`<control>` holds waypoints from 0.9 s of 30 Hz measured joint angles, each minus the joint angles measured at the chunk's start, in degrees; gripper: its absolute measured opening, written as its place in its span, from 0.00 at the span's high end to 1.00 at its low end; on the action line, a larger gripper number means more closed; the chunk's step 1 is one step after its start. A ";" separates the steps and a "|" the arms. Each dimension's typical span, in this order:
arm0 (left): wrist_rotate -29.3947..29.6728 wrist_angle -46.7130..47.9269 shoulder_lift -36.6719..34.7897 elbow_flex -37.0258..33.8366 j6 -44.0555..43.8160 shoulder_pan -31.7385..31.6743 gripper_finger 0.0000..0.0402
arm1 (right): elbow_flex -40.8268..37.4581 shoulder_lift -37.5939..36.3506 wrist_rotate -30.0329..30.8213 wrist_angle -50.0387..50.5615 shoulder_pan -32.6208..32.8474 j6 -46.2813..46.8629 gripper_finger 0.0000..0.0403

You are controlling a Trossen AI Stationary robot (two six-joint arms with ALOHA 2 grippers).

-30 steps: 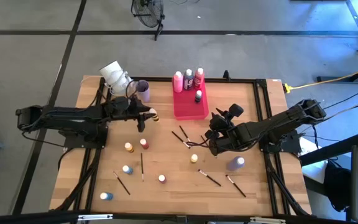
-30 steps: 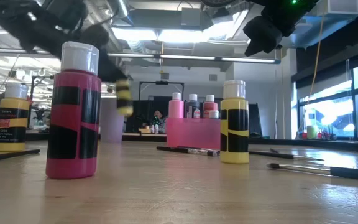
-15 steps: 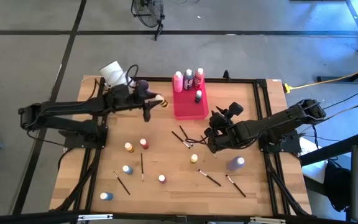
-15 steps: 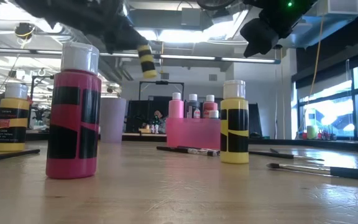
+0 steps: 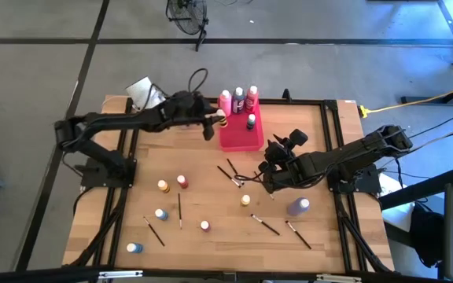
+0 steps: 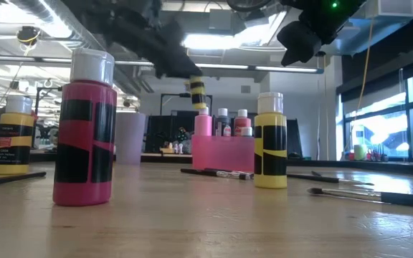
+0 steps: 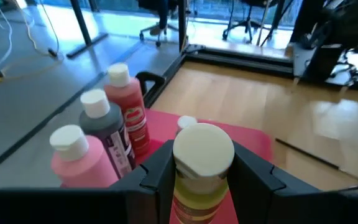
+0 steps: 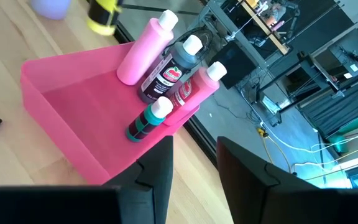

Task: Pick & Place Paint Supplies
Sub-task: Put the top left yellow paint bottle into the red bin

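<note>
**Yellow bottle held over tray's left edge**

A small yellow, white-capped paint bottle (image 7: pixel 201 171) is gripped between the fingers of the left gripper (image 5: pixel 213 124) and held in the air at the left rim of the pink-red rectangular plastic tray (image 5: pixel 241 141). The right gripper (image 5: pixel 269 174), empty, fingers parted, is held above the table's middle, near scattered thin dark paintbrushes (image 5: pixel 228 173).

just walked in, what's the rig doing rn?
Sorting paint supplies into the pink tray. The left gripper holds a yellow bottle in the air at the tray's left edge, where four bottles already stand. The right gripper hovers empty and open over the brushes mid-table. More bottles and brushes lie scattered on the table.
</note>
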State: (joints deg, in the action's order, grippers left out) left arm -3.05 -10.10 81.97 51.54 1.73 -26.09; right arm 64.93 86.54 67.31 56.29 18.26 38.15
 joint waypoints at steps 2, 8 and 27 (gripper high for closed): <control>-1.63 -0.69 2.86 1.20 -0.01 -1.26 0.72 | 0.00 0.00 -0.02 0.00 0.00 0.00 0.68; -2.57 -5.22 9.72 2.09 -0.36 -4.42 0.72 | 0.00 0.00 -0.07 0.05 0.02 0.00 0.68; -5.09 -14.06 21.47 2.09 0.48 -8.62 0.72 | 0.00 0.00 -0.04 0.26 0.02 0.00 0.68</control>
State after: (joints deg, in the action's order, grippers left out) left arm -8.14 -24.16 103.44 53.63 2.21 -34.71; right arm 64.93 86.54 67.26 56.55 18.28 38.15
